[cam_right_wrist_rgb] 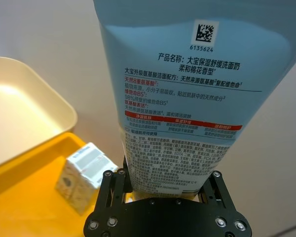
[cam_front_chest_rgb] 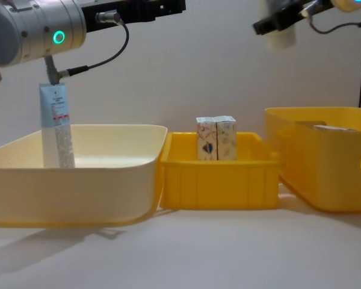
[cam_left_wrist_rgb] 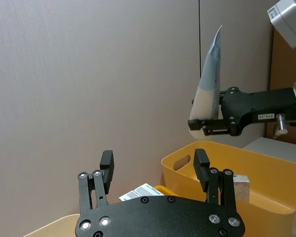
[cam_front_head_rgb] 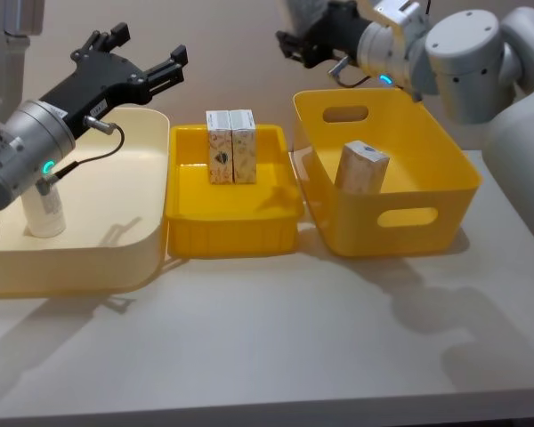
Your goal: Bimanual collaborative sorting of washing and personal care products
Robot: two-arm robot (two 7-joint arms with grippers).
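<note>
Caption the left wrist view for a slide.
Open left gripper faces the right gripper, raised above the yellow bin gripping a squeeze tube.

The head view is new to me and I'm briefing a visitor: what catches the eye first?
The right end effector holds a light blue tube high above the deep yellow bin, where one carton leans. The left end effector hovers open over the cream bin, where another tube stands upright. Two cartons stand side by side in the middle yellow tray.

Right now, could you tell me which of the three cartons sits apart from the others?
The pale carton alone in the deep yellow bin; the other two cartons stand touching in the shallow yellow tray.
</note>
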